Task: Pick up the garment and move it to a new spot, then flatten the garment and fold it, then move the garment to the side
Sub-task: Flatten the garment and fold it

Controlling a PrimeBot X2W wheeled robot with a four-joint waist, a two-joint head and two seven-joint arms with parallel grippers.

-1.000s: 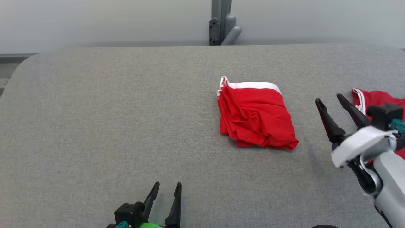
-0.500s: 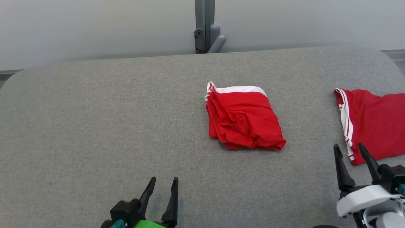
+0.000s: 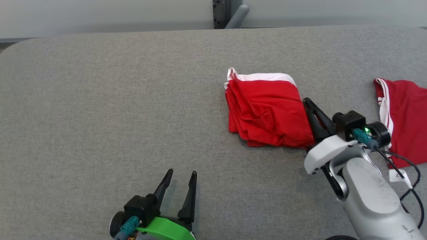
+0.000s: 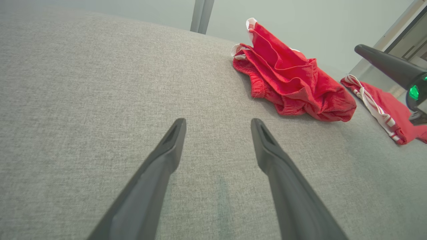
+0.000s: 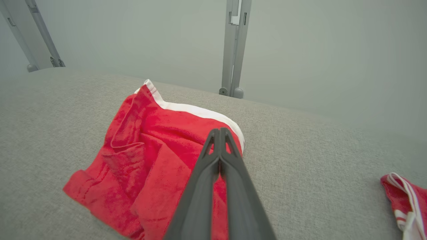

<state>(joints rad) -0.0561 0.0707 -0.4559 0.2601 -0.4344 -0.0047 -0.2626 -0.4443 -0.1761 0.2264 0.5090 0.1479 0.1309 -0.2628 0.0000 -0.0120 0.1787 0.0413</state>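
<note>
The garment [image 3: 267, 110] is a red piece with a white band, folded into a rumpled square on the grey table [image 3: 100, 100]. My right gripper [image 3: 307, 100] is shut, its fingers pressed together and hovering at the garment's right edge. In the right wrist view the closed tips [image 5: 219, 130] lie over the red cloth [image 5: 150, 150] near its white band, with no cloth seen between them. My left gripper [image 3: 182, 172] stands open near the table's front edge, well left of the garment [image 4: 293, 83], and nothing sits between its fingers [image 4: 166, 156].
A second red garment with white stripes [image 3: 407, 110] lies at the table's right edge, behind my right wrist. A grey post [image 3: 230, 13] stands behind the table's far edge. Cables trail from the right wrist [image 3: 400, 163].
The head camera has shifted. My right gripper swung from the lower right up to the garment's right edge and shut. The left gripper stays open in place.
</note>
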